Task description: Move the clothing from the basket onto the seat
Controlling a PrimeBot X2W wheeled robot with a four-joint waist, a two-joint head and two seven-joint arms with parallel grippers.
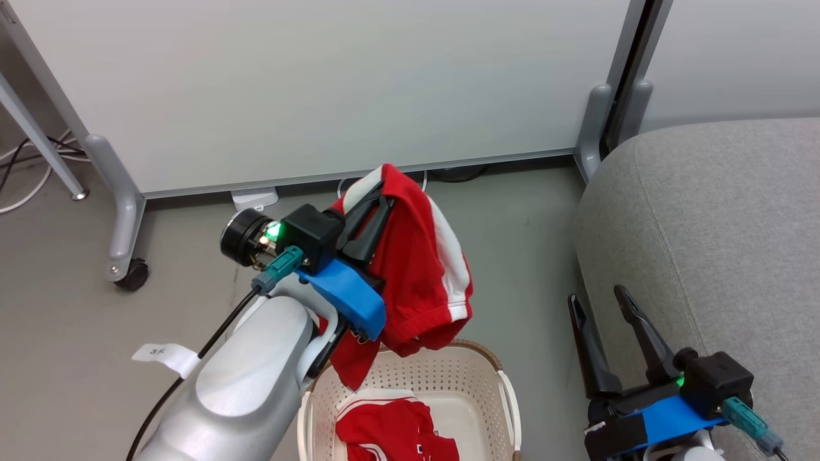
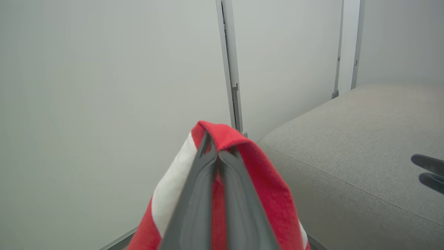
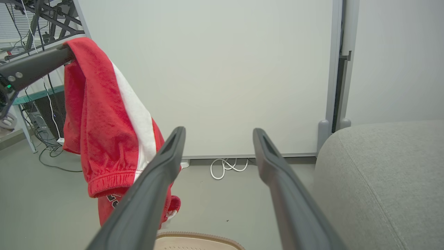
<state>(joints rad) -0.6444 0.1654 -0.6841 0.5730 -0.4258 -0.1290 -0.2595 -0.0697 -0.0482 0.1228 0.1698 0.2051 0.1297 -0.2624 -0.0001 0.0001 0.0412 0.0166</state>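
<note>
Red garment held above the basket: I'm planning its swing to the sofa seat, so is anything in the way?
Nothing visible blocks it. Bare floor separates the garment from the seat; the open right tool waits by the seat's near edge, seemingly off that line.

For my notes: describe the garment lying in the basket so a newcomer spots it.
Left of the big grey seat, on the floor, stands the cream perforated basket. The crumpled red garment on its bottom is the one; its twin hangs above, pinched by the fingers of the left gripper.
</note>
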